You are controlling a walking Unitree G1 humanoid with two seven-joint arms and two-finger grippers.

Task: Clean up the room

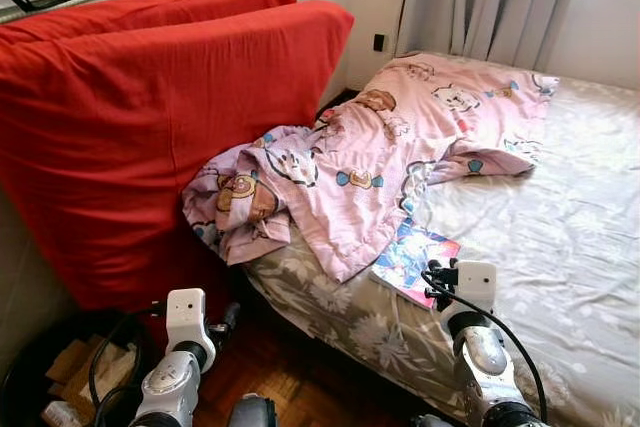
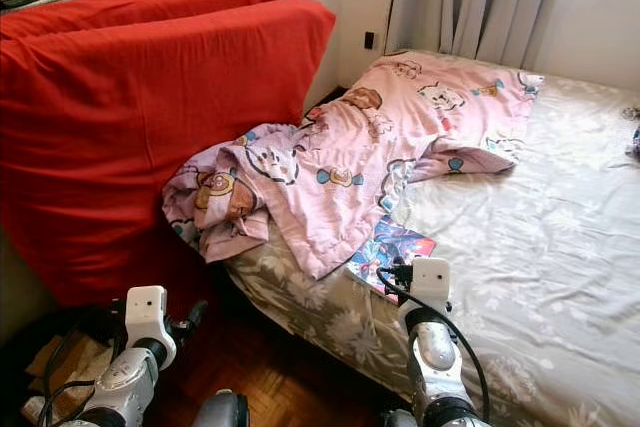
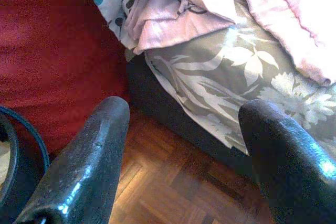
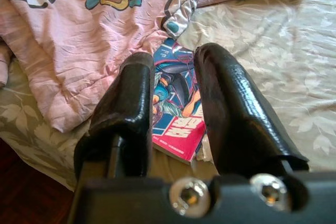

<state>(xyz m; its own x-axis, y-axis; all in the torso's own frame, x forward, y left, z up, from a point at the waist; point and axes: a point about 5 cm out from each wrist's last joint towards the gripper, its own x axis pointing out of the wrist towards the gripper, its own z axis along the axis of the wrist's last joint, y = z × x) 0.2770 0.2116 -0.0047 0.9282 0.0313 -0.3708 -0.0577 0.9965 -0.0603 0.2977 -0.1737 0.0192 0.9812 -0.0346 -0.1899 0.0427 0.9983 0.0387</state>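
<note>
Where my head camera looks down, I list: one bed (image 1: 560,247) with a pale floral sheet; one pink cartoon-print blanket (image 1: 360,167), crumpled, spilling over the bed's near edge; one comic book (image 1: 412,257), lying flat on the sheet, its far end tucked under the blanket's hem; two large red cushions (image 1: 150,127), upright against the wall beside the bed; grey curtains (image 1: 490,2) behind the bed; wood parquet floor (image 1: 290,377); a dark basket (image 1: 50,377) of clutter at my lower left. My left arm is low over the floor, and my right arm is raised over the bed's edge, just short of the comic book.

Left wrist view: my left end effector (image 3: 181,153), fingers (image 3: 84,166) spread wide and holding nothing, above the parquet floor, facing the bed's draped floral sheet and the blanket's hanging folds, red cushion to one side.

Right wrist view: my right end effector (image 4: 174,103), fingers (image 4: 231,114) slightly parted, released, gripping nothing, aimed at the comic book, which lies between them in line of sight, beside the blanket's edge.
</note>
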